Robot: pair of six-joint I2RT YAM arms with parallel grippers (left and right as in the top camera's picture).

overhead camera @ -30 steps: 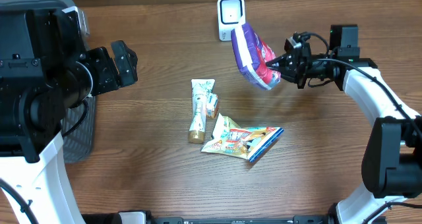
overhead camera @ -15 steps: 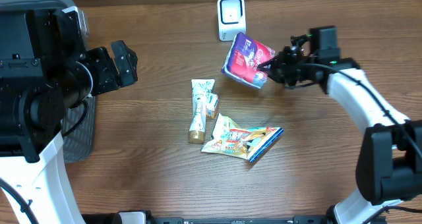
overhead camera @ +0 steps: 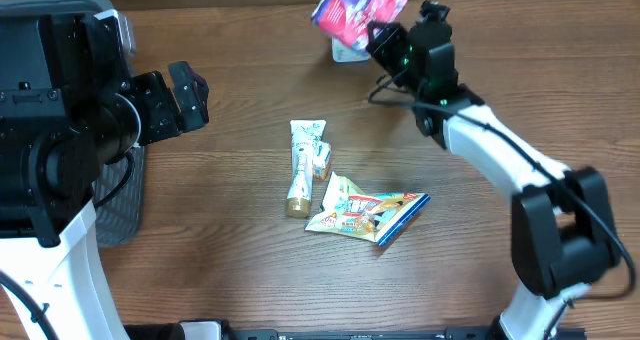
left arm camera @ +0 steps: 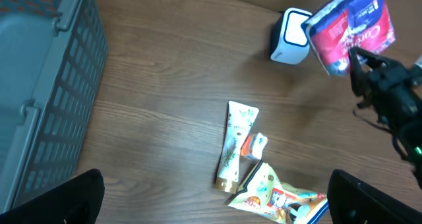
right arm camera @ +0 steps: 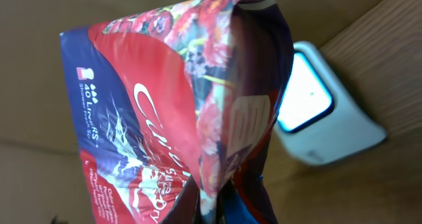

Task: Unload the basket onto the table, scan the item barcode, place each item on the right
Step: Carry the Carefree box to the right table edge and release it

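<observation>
Your right tool [overhead camera: 383, 38] is clamped shut on the bottom edge of the red and blue pouch [overhead camera: 358, 2], pouch is up off the tabletop [overhead camera: 230, 250] at the far edge, right over the white scanner [left arm camera: 290, 45]; from overhead the pouch hides most of the scanner, only its lower part peeks out; in the right wrist view the scanner window [right arm camera: 303, 95] sits just behind and to the right of the pouch, can't tell if a barcode faces it; your left tool [overhead camera: 188, 97] hangs wide open over the left side, nothing in it, next to the grey basket [left arm camera: 46, 85]; mid tabletop there's a cream tube [overhead camera: 302, 165] with a small orange packet [overhead camera: 321, 160] touching its right side, and a snack bag [overhead camera: 365, 212] just below them, all well apart from both tools
</observation>
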